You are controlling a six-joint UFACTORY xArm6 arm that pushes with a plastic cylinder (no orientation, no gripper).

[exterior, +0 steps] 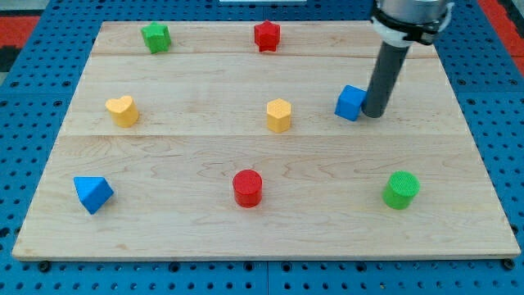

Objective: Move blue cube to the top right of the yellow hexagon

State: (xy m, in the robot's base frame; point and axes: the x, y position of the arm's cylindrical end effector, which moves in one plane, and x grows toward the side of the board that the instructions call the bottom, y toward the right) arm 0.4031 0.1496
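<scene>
The wooden counter (458, 164) fills most of the frame, sitting on a blue pegboard (24, 164). The arm carries no fingers, so nothing is held; it ends in a dark rod that comes down from the upper right of the frame, and the tip (372, 115) rests on the counter right of centre. The tip sits directly against the right side of the blue cube (350, 102), touching it or very nearly so; a gap cannot be made out. The blue cube lies right of centre, slightly above the middle row, to the right of and a little higher than the yellow hexagon (279, 115), with bare wood between the two. The yellow hexagon stands near the centre of the counter. A yellow heart (121, 110) sits at the left, roughly level with the hexagon. A green block (155, 37) of irregular, star-like shape is in the upper left, and a red star (266, 35) is at the top centre. A blue triangular block (92, 193) lies in the lower left. A red cylinder (247, 188) stands at the lower centre, below the hexagon. A green cylinder (400, 189) stands in the lower right, well below the tip and the blue cube.
</scene>
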